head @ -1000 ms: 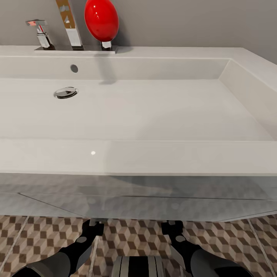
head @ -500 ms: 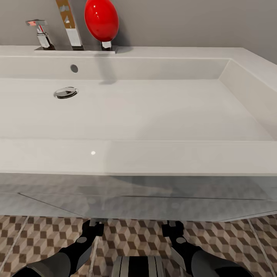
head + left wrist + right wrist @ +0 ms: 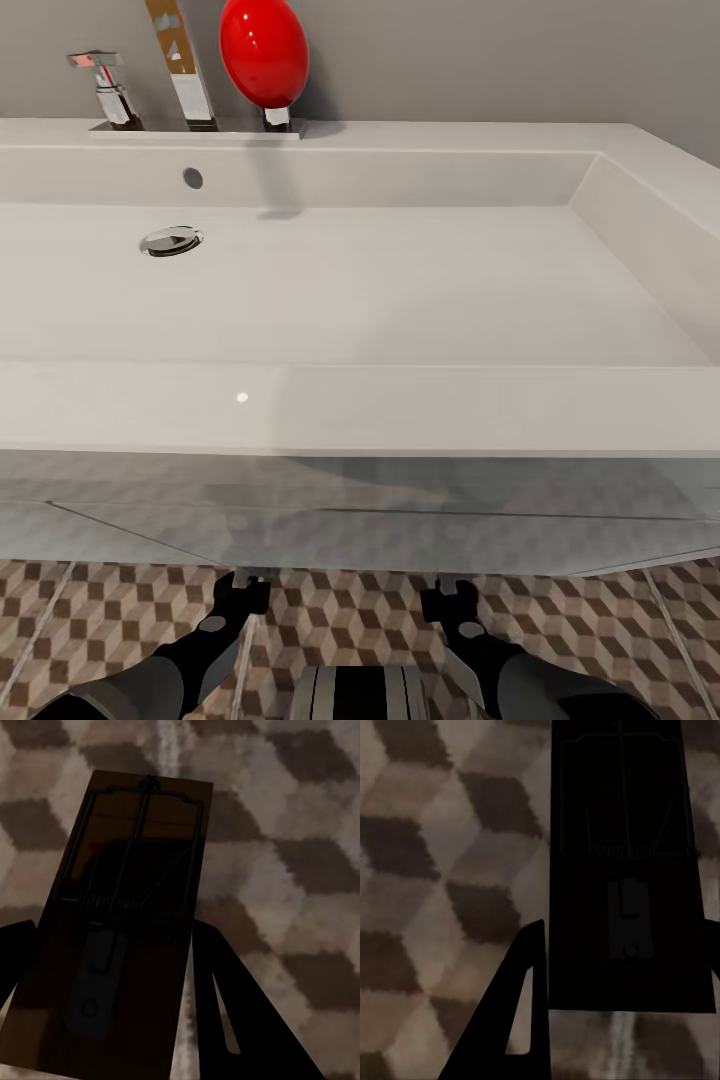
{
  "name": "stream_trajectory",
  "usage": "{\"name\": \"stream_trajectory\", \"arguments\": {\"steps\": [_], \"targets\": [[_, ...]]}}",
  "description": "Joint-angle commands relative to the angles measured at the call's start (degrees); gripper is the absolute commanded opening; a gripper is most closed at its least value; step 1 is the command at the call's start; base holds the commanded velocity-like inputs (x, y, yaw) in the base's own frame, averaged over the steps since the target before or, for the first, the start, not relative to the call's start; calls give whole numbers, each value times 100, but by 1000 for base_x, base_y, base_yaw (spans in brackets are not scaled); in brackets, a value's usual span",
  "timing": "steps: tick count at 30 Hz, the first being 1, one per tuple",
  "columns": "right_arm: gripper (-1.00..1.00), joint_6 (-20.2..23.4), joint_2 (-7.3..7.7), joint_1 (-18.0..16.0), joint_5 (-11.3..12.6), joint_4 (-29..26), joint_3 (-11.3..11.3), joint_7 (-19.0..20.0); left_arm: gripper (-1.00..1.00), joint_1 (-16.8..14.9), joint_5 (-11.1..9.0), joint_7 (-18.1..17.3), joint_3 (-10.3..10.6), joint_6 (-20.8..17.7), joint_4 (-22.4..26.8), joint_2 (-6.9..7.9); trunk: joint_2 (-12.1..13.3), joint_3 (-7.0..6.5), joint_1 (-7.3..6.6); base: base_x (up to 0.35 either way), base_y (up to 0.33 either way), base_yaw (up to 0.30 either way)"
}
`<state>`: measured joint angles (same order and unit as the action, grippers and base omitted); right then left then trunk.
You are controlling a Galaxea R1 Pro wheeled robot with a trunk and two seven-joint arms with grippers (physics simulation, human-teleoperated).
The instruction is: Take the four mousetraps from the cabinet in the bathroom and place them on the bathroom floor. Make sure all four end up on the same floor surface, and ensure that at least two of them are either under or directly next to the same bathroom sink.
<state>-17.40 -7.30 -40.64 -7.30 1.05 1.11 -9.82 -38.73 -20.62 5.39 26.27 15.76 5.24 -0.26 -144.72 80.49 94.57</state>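
Note:
A brown mousetrap (image 3: 131, 847) with wire parts sits between the dark fingers of my left gripper (image 3: 112, 930), close above the cube-patterned bathroom floor (image 3: 300, 870). A second mousetrap (image 3: 619, 802), in deep shadow, is held in my right gripper (image 3: 626, 926) over the same tiles (image 3: 442, 840). In the head view both grippers, left (image 3: 245, 592) and right (image 3: 450, 600), reach low under the front edge of the wide white sink (image 3: 360, 410), their fingertips hidden by it. The cabinet is out of view.
A chrome tap (image 3: 180, 65), its handle (image 3: 105, 85) and a red oval object (image 3: 263, 50) stand on the sink's back ledge, with the round drain (image 3: 171, 240) in the basin. The sink's underside hangs just above both wrists.
My right gripper has edged very slightly nearer to me under the sink. The left arm and the view have not moved.

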Motion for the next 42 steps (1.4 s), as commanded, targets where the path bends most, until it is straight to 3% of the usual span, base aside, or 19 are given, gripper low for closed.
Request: {"name": "stream_trajectory", "arguments": {"steps": [1,42], "targets": [[-100,-9,-3,-5,-53,24,10,-42,-100,-3,-13,50,53,15,-6,-1,-1,3,-1,0,0,0],[-100,-32,-4,86,-44,71,6,-41,-100,-3,-13,50,45,23,-327,39,-1,3,-1,0,0,0]]}}
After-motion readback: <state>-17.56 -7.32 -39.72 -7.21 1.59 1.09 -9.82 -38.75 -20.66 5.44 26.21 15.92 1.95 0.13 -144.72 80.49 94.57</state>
